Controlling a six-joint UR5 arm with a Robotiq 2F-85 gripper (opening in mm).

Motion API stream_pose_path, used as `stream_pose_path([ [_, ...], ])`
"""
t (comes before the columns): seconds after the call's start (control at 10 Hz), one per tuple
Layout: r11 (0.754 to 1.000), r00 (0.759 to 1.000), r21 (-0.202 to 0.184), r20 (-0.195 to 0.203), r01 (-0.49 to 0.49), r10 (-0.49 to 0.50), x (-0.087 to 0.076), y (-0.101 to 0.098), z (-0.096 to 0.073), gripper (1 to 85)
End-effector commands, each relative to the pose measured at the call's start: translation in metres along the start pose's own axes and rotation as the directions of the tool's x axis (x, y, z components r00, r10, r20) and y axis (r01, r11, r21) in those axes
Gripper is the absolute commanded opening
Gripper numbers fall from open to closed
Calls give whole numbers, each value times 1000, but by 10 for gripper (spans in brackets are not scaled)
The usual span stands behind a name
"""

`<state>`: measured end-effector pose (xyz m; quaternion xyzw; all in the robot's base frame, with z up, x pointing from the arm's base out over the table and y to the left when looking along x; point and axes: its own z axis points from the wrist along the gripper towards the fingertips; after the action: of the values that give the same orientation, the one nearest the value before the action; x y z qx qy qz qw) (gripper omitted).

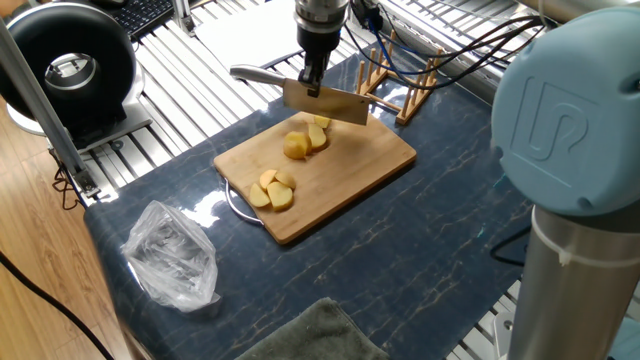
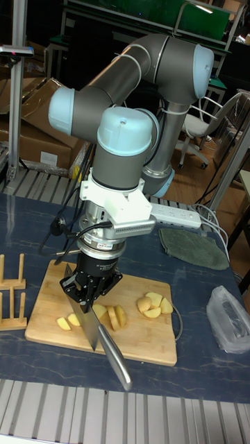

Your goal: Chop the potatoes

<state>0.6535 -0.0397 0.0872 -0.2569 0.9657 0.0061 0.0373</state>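
On the bamboo board (image 1: 355,165) lie the potatoes: a cut cluster (image 1: 303,142) at the middle, a small piece (image 1: 322,121) behind it, and several slices (image 1: 272,190) near the left end. My gripper (image 1: 313,84) hangs over the middle cluster, shut on a cleaver (image 1: 338,106) whose steel handle (image 1: 253,73) sticks out to the left. The blade is above the potatoes and not touching them. In the tall fixed view the gripper (image 2: 86,291) holds the cleaver (image 2: 86,325) blade-down just in front of the middle cluster (image 2: 113,316), with more slices (image 2: 154,304) to the right and a piece (image 2: 67,323) on the left.
A crumpled clear plastic bag (image 1: 172,258) lies on the dark mat left of the board. A wooden rack (image 1: 402,88) stands behind the board. A grey-green towel (image 1: 310,335) sits at the front edge. A black round device (image 1: 68,62) is at the far left.
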Motion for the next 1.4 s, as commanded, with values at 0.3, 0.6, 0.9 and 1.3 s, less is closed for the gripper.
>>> stream_pose_path([
  [0.3,1000,1000,-11,24,-7,7,-6,1,4,10],
  [0.6,1000,999,-17,41,-13,13,-10,3,11,10],
  [0.9,1000,998,-17,57,-10,11,-13,2,16,10],
  [1.3,1000,998,-16,67,-5,6,-16,0,18,10],
])
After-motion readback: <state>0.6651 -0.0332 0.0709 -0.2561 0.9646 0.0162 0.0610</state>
